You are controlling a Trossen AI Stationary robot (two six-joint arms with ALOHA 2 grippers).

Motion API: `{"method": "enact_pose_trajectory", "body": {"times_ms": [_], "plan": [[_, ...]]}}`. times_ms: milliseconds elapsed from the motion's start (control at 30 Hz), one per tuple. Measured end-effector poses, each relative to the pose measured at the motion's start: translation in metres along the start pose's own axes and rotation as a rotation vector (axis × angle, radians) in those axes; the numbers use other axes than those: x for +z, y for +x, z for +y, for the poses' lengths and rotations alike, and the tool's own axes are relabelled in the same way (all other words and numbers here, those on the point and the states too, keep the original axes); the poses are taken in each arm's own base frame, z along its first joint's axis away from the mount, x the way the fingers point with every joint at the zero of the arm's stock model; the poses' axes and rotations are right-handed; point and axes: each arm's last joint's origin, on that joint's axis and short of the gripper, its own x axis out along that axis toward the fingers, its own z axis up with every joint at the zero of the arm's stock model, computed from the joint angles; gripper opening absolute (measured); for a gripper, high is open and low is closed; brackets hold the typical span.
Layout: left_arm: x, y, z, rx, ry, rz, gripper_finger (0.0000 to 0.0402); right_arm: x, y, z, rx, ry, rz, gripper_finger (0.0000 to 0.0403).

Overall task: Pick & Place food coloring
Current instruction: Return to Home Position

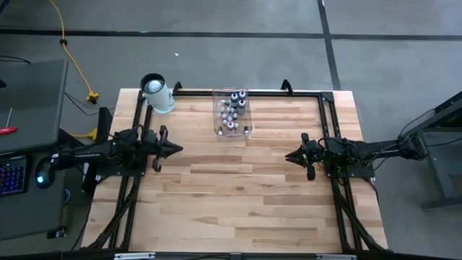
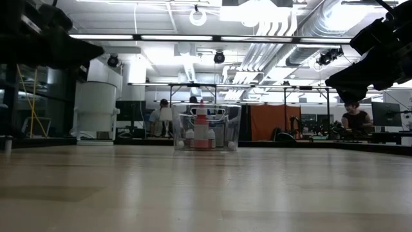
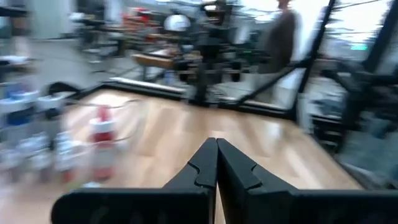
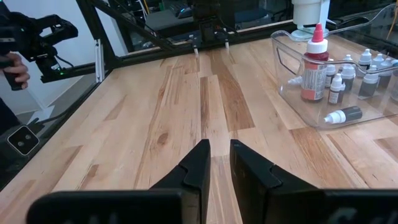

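The food coloring bottles (image 1: 232, 110) stand in a clear plastic bin (image 1: 216, 108) near the table's far edge. In the right wrist view a taller red-capped bottle (image 4: 314, 62) stands upright among small grey and white ones (image 4: 348, 74), and one bottle (image 4: 343, 115) lies on its side. The low view shows the red bottle (image 2: 201, 129) inside the bin (image 2: 232, 122). My left gripper (image 1: 177, 150) (image 3: 216, 142) hovers shut on the table's left side. My right gripper (image 1: 289, 155) (image 4: 219, 146) hovers on the right side, narrowly open. Both are nearer than the bin.
A big white cylinder (image 1: 157, 94) (image 2: 95, 109) stands at the far left corner, left of the bin. A black frame runs along the table's far and side edges (image 1: 289, 90). Bare wood lies between the grippers (image 1: 231, 180). A person's hand (image 4: 15, 68) shows beyond the table's near edge.
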Motion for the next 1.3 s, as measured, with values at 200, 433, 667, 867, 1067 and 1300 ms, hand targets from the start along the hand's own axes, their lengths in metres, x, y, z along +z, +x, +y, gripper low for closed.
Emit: {"method": "enact_pose_trajectory", "body": {"times_ms": [200,433,667,867,1067,1300], "plan": [[-0.0016,0.0000,0.0028,0.088,-0.033,0.004,0.0000,0.0000,0.0000,0.0000,0.000,0.000,0.000,0.0051],[-0.0020,0.0002,0.0029,0.090,-0.020,0.007,0.0001,0.0000,0.0000,0.0000,-0.001,0.000,0.000,0.0052],[-0.0020,0.0002,0.0029,0.090,-0.017,0.008,0.0001,0.0000,0.0000,-0.0001,-0.001,0.000,0.000,0.0053],[-0.0020,0.0002,0.0029,0.090,-0.017,0.008,0.0001,0.0000,0.0000,0.0000,0.000,0.000,0.000,0.0051],[-0.0020,0.0002,0.0029,0.090,-0.017,0.008,0.0001,0.0000,0.0000,0.0000,-0.001,0.000,0.000,0.0053],[-0.0020,0.0002,0.0030,0.091,-0.017,0.008,0.0001,0.0000,0.0000,0.0000,-0.001,0.000,0.000,0.0052]]}}
